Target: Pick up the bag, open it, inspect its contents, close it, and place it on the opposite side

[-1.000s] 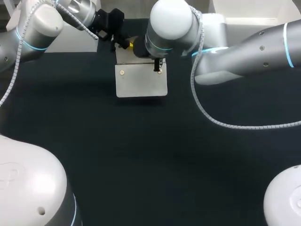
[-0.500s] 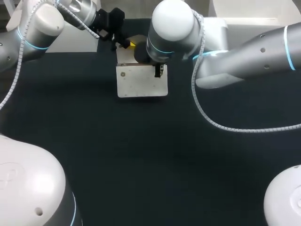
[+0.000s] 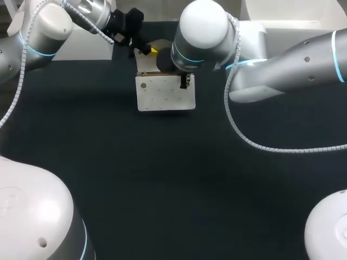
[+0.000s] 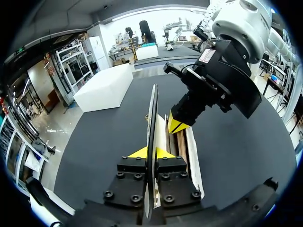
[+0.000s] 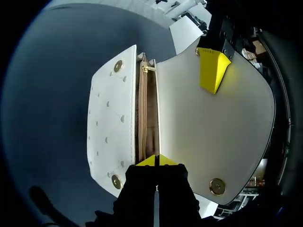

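Note:
A white flap bag [image 3: 165,93] is held off the dark table [image 3: 162,179] at the far middle. Its studded front panel [image 5: 109,118] faces up and its flap [image 5: 213,118] is folded back, so the zip mouth [image 5: 147,113] and the tan lining show. My left gripper [image 4: 150,152] is shut on the flap's edge [image 4: 152,109], seen edge-on between its tips. From the right wrist view its yellow tip [image 5: 213,68] lies on the flap. My right gripper [image 5: 156,161] is shut on the bag's rim at the near end of the zip. It hangs over the bag [image 3: 185,81].
A white block [image 3: 87,43] stands at the table's far left edge, behind my left arm. My right arm's cable [image 3: 255,142] loops over the table at the right. The near half of the table is bare dark cloth.
Both arms and the bag between them have shifted slightly to the right and a little towards me. Both grips have stayed the same.

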Controlling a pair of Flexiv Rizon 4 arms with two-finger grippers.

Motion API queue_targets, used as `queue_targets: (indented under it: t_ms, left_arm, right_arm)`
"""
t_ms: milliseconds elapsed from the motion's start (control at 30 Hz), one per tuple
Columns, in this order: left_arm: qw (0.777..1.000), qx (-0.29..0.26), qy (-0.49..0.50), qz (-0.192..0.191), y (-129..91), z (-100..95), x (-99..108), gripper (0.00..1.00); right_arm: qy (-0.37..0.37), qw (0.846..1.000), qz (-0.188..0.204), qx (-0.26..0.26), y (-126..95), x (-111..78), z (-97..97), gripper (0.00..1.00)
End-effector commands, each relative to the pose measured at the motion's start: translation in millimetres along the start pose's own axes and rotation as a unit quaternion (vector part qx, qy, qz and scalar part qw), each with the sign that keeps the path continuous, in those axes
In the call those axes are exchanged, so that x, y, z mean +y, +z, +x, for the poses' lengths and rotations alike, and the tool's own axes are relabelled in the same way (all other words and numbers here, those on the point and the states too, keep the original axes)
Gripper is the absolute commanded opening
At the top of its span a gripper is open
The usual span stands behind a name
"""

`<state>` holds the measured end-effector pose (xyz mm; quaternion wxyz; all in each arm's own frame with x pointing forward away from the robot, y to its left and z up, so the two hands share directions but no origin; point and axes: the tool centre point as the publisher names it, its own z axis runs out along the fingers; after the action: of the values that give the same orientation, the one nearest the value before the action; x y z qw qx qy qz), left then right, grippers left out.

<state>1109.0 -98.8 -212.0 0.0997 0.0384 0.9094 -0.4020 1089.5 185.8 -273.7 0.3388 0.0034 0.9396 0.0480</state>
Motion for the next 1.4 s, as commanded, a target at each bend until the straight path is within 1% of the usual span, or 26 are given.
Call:
queue_targets:
  t_ms: [33, 167, 467, 600, 733, 867, 1033, 1400]
  left_arm:
    - [1.0, -0.004, 0.004, 0.001, -5.3, 5.5, -4.1, 0.0]
    - [1.0, -0.007, 0.002, 0.002, -5.4, 5.3, -4.4, 0.0]
    - [0.999, -0.012, -0.034, 0.011, 0.2, -3.9, 1.5, 0.0]
    - [0.999, -0.011, -0.037, 0.017, 1.1, -4.0, 0.7, 0.0]
    - [0.999, -0.017, -0.042, 0.025, -0.2, -4.4, -0.5, 0.0]
    - [0.998, -0.018, -0.047, 0.031, -0.4, -3.8, -1.3, 0.0]
    - [0.998, -0.012, -0.045, 0.035, 0.6, -0.5, -3.0, 0.0]
    - [0.998, -0.007, -0.043, 0.046, -3.5, 5.1, -4.3, 0.0]
  right_arm:
    - [-0.002, 1.0, 0.002, -0.006, 3.9, 3.2, -2.9, 0.0]
    - [-0.007, 1.0, 0.003, -0.005, 3.7, 5.7, -1.8, 0.0]
    - [-0.005, 1.0, 0.003, 0.013, 2.8, 2.6, 16.2, 0.0]
    - [-0.002, 1.0, 0.002, 0.027, 6.7, 1.4, 24.9, 0.0]
    - [0.001, 0.999, 0.0, 0.032, 7.1, 1.4, 29.2, 0.0]
    - [-0.001, 0.999, -0.003, 0.032, 5.4, 3.1, 29.2, 0.0]
    - [-0.004, 1.0, -0.005, 0.026, 4.4, 5.9, 23.1, 0.0]
    - [-0.012, 0.999, -0.005, 0.031, 13.0, 7.1, 16.9, 0.0]
